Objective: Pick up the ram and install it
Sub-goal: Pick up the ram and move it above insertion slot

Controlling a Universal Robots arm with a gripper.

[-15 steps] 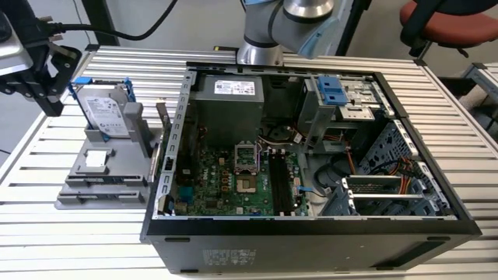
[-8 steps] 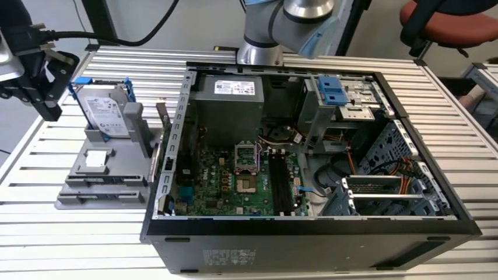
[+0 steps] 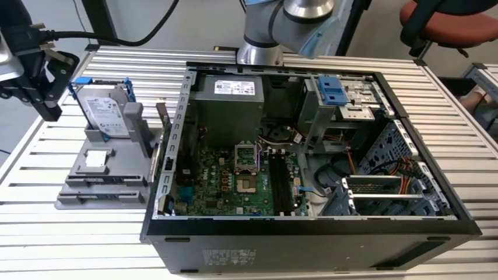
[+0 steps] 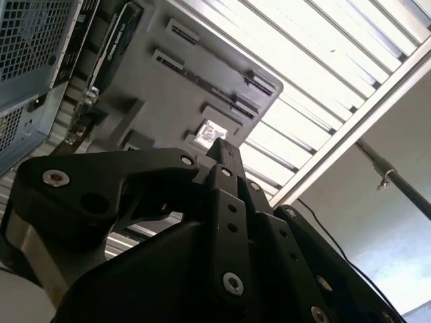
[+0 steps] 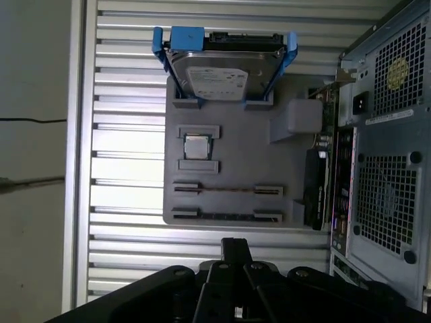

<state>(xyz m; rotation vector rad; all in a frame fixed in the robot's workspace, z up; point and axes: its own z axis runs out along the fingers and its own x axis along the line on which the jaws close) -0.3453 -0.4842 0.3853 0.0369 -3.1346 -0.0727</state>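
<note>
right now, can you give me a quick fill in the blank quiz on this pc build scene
1. The hard drive stands in a ___ frame on the gray tray.
2. The ram sits on that tray, ___ the computer case.
3. The gripper hangs to the exterior view's ___ of the computer case.
Missing words: blue; outside; left.

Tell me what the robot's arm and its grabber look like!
The arm is made of round, shiny silver-grey tubes, with a light blue cap on one joint. The gripper is black, built from chunky bars joined by small silver screws. A thick black cable leads to it.
</note>
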